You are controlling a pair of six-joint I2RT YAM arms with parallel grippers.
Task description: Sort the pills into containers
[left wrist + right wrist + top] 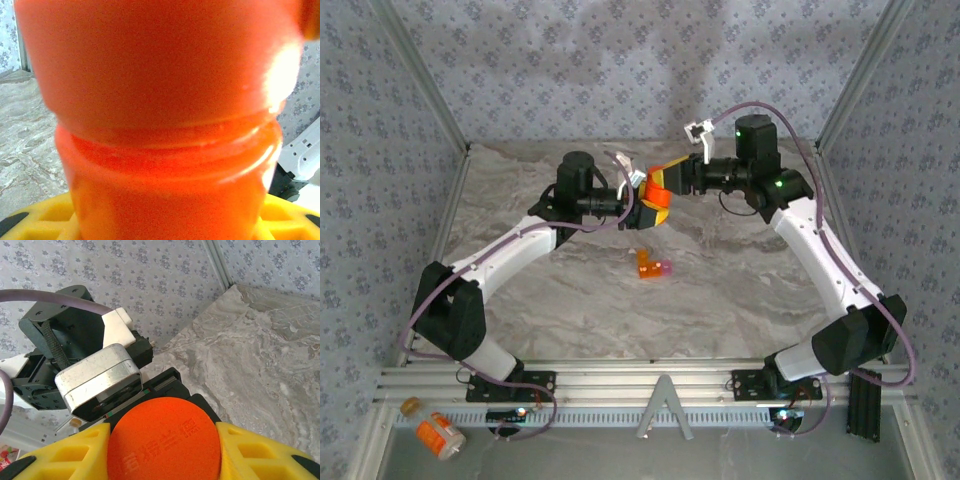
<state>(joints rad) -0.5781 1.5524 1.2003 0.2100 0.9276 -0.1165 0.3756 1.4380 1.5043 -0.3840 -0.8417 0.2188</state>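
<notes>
Behind and to either side of the right gripper (pixel 660 186) stand walls (pixel 620 60) papered in a grey-blue floral print, joined by metal corner posts (pixel 859 75). Below it spreads a grey marbled tabletop (pixel 720 290) in soft, even light.

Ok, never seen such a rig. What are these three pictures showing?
These are two robot arms bolted to a table. The wide picture looks down from above and behind them; the other two come from a camera on each wrist. The left arm's yellow fingers grip an orange pill bottle by its body, and the right arm's yellow fingers are closed on its orange cap. A tiny orange box with a pink end lies on the table. A labelled orange bottle lies on the near ledge.
</notes>
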